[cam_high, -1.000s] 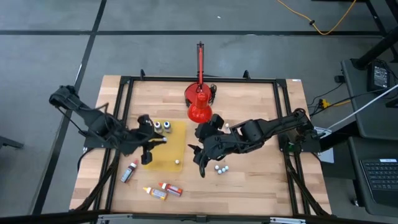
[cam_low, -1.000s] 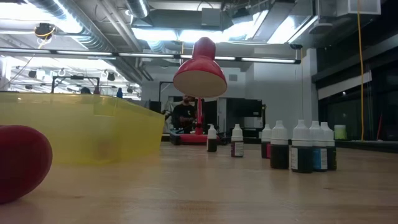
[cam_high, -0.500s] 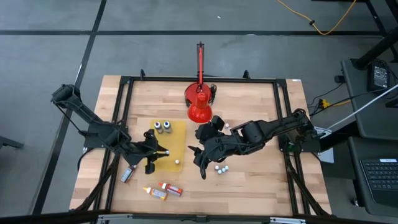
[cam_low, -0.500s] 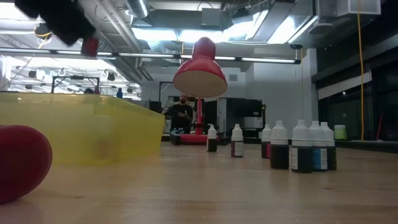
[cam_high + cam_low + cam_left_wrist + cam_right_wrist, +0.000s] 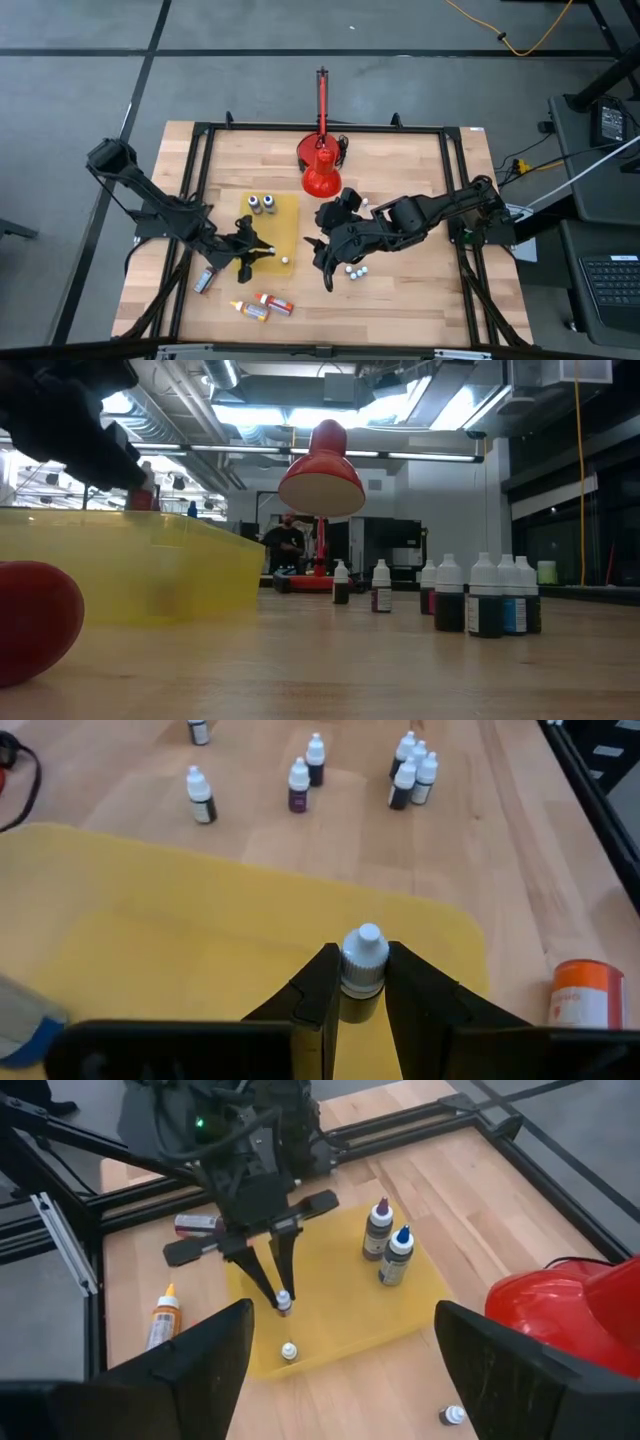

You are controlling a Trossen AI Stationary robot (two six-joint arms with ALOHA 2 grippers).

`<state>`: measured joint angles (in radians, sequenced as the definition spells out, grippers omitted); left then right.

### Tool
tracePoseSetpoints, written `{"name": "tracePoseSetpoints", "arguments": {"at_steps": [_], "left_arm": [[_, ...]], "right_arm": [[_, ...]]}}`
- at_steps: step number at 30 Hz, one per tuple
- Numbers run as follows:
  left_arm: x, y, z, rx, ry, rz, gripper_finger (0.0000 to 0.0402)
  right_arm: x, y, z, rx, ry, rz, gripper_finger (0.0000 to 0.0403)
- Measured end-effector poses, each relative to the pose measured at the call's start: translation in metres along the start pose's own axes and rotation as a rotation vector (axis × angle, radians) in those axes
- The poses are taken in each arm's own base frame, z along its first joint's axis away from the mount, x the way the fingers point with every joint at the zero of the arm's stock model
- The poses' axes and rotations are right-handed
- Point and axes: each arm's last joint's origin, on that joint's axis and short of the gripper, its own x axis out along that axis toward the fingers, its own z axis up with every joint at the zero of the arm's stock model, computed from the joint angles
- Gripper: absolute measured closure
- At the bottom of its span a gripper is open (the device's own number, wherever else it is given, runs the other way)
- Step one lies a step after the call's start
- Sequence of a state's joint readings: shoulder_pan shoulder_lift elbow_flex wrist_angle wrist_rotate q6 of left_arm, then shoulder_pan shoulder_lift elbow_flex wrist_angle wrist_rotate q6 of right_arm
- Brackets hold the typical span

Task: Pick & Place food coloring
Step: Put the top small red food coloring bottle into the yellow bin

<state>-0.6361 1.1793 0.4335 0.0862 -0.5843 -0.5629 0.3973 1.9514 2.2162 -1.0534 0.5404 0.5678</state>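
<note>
Taking the yellow tray [image 5: 288,232] as the landmark, the nearest things to the table's [image 5: 420,290] front edge lie just in front of it: an orange-yellow bottle [image 5: 249,310] and a red-labelled bottle [image 5: 273,303] lying side by side on their sides, and a red bottle [image 5: 208,277] lying off the tray's front left corner

Above the tray's front half hangs the left claw [image 5: 262,250], its fingers [image 5: 315,995] pinched narrow on a small food coloring bottle [image 5: 363,960] with a pale cap, held upright well above the tray floor. In the low view this claw shows dark above the tray's near wall, with a bit of red at its tip. One more small white-capped bottle [image 5: 285,260] stands in the tray's front right corner, just beside the claw

At the tray's far edge two dark bottles [image 5: 261,204] stand upright, touching or nearly so

To the right of the tray, clear of it, the right claw [image 5: 322,258] waits over bare wood with its fingers [image 5: 185,1370] spread wide and nothing between them. Near it, on the side away from the tray, a small cluster of white-capped bottles [image 5: 354,270] stands on the table; the low view shows them as a tight group of dark bottles with a few singles apart

Beyond the tray's far right corner sits the red lamp [image 5: 321,175], its rod [image 5: 322,100] reaching past the table's back edge. A person [image 5: 285,543] shows in the room behind
</note>
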Motion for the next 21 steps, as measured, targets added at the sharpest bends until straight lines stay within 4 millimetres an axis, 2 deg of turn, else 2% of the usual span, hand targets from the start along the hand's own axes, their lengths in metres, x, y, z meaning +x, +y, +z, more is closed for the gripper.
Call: {"name": "tracePoseSetpoints", "arguments": {"at_steps": [8,21], "left_arm": [[0.022,-0.008,-0.014,-0.014,0.01,0.017,0.0339],[0.041,-0.014,-0.032,-0.067,0.046,0.029,0.0339]], "right_arm": [[0.0,-0.001,-0.002,-0.014,0.016,-0.018,0.0092],[0.0,-0.002,-0.003,-0.034,0.026,-0.025,0.0092]]}}
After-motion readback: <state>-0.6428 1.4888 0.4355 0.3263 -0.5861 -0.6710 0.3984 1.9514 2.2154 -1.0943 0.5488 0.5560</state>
